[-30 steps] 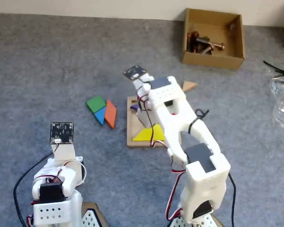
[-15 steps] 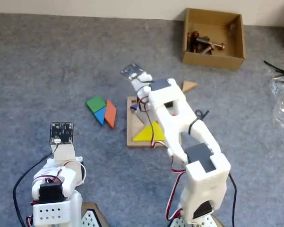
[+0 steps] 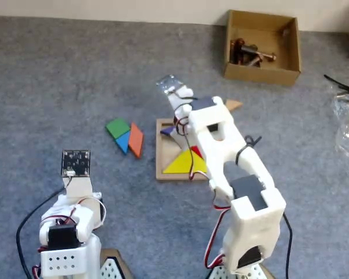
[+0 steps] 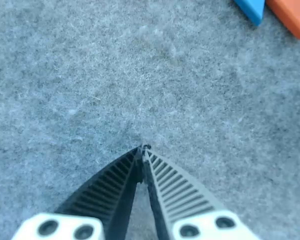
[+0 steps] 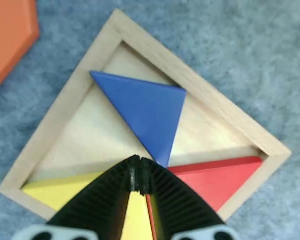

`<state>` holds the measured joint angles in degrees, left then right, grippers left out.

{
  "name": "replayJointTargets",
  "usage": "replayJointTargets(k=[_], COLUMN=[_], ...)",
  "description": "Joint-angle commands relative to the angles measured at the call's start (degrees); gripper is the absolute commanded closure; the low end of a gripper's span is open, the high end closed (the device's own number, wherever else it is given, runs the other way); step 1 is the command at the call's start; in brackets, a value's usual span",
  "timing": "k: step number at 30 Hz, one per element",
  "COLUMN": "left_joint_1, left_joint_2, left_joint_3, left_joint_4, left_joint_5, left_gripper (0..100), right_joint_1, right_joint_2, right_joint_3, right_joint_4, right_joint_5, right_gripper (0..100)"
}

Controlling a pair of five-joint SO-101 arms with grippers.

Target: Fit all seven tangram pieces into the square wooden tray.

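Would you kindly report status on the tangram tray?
Left end effector shut, over carpet. Right end effector shut, above tray. Blue triangle, red triangle, yellow triangle in. Orange piece outside.

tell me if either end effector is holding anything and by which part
Nothing is held. The left end effector is shut empty over the carpet; the right end effector is shut empty over the tray, beside the blue triangle's corner.

Tray (image 3: 159,157) half under right arm (image 3: 220,145), orange piece (image 5: 7,40) cut by the edge, yellow triangle (image 5: 65,190) partly behind jaws
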<state>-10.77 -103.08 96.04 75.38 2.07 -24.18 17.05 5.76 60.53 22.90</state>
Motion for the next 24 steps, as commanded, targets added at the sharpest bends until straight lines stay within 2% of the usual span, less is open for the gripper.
replayJointTargets(k=[1, 24], left_joint_1=[-0.48, -0.48], left_joint_2=[0.4, 0.4], left_joint_3=[1.19, 1.19], left_joint_4=[0.44, 0.44], left_joint_5=[0.09, 0.09], left_gripper=[100, 100], right_joint_1=[0.57, -2.07], right_joint_2=[-0.4, -0.31], right_joint_3=[-0.04, 1.27], right_joint_4=[-1.01, -0.31], right_joint_5=[0.53, 0.53], right_gripper=[99.3, 99.3])
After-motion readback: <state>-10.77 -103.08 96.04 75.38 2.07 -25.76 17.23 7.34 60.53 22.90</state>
